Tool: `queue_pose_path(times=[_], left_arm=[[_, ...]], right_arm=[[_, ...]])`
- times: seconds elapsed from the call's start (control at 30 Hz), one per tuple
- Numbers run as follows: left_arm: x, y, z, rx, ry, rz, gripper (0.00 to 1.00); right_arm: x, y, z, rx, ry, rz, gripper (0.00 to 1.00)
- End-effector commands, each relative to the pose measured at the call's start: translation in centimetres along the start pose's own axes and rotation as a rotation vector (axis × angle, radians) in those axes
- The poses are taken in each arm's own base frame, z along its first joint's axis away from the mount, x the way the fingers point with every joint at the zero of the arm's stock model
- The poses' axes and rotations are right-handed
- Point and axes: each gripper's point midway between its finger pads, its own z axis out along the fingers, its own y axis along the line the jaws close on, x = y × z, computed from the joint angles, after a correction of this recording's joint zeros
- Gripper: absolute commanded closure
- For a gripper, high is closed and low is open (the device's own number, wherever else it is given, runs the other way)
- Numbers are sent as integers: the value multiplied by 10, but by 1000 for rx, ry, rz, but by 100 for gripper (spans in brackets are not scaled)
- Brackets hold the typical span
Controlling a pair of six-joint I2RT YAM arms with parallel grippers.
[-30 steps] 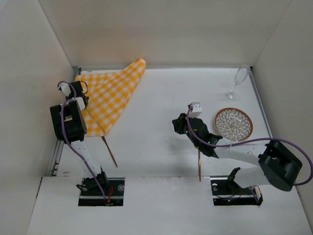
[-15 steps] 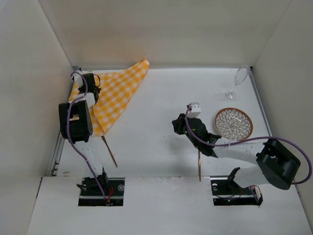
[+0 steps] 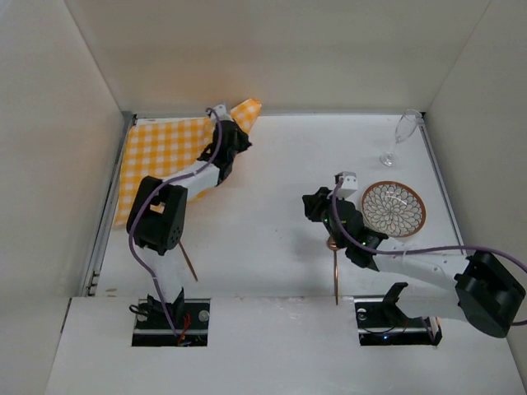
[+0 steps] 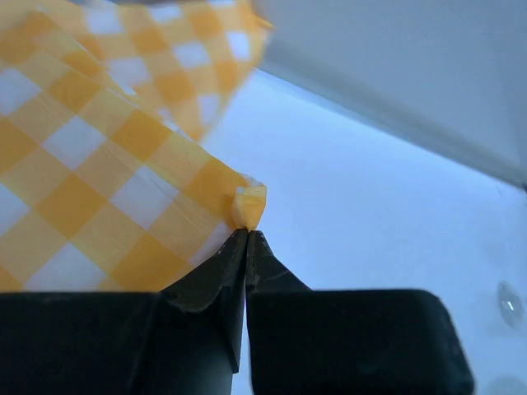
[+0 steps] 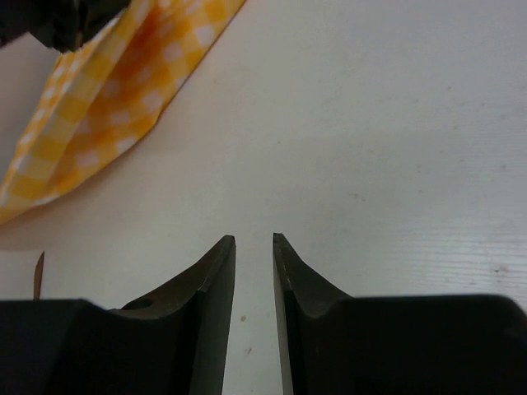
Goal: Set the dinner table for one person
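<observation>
Across the whole floor of the enclosure, the dinner table (image 3: pixel 272 169) spreads as one flat, plain white top, matt and without pattern. White walls (image 3: pixel 272 58) hem it on the left, far and right sides, and it is far larger than anything lying on it. The arms' bases sit at its near edge. On its right part a round plate (image 3: pixel 393 208) lies flat, with a brown rim around a white petal pattern that shows whole. A clear stemmed glass (image 3: pixel 399 136) stands upright in the far right corner, beyond the plate and apart from it; whether it holds anything I cannot tell. A yellow-and-white checked cloth (image 3: pixel 160 152) covers the far left corner of the table. The left gripper (image 4: pixel 247 234) is closed tight, pinching a small fold at the cloth's edge near the far wall. The right gripper (image 5: pixel 254 240) is over bare tabletop just left of the plate, its fingers (image 5: pixel 216 271) a narrow gap apart with nothing between them. A thin brown utensil (image 3: pixel 336 280) lies near the front edge, partly under the right arm. A second brown utensil (image 3: pixel 188 262) lies at a slant beside the left arm, near the cloth's near corner.
</observation>
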Motion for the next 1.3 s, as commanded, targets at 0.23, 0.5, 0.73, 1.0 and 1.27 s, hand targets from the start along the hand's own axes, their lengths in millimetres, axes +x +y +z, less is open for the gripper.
queue_pose_path(times=[0.23,0.5,0.73,1.0,1.27], left_arm=[[135,-140,-84,524,224,97,97],[160,-118,-109,524,273,143,65],[81,-38,-133,230,47,10,39],[38,111,-196,-278,-154,-205,36],[63,230,-246,-623,-131,-430,35]], right_arm=[[-47,-58,-13,185,-180,212,82],[-26,-66,6,196,-98,226,48],[10,-51,44,160,81,208,33],[36,-66,68,295,241,332,36],[71,-82,67,385,341,370,44]])
